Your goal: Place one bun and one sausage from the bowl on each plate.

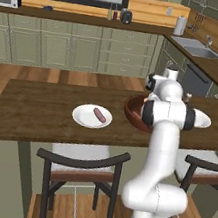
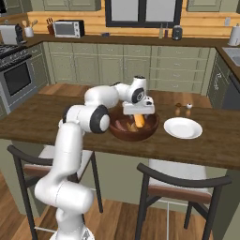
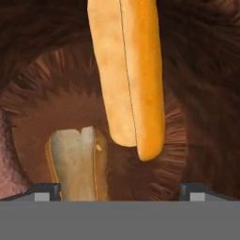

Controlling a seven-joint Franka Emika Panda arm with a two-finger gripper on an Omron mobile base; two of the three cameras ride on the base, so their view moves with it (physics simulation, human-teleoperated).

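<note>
Left end of dark wooden counter (image 1: 39, 114): white plate (image 1: 84, 119) with one sausage (image 1: 99, 114) lying on it, no bun. Centre: big reddish-brown bowl (image 2: 146, 130), gripper (image 2: 138, 114) hanging low over its middle, pointing down into it. Fingertips (image 3: 47, 191) spread wide at both sides of hand view, holding nothing. One orange bun (image 3: 127, 70) lying on bowl floor between the tips, second bun (image 3: 77, 168) cut side up beside it, closer to camera. Pinkish sausage (image 2: 120, 124) on bowl's left side. Right of bowl: second white plate (image 2: 183, 127), bare, just beside the rim.
</note>
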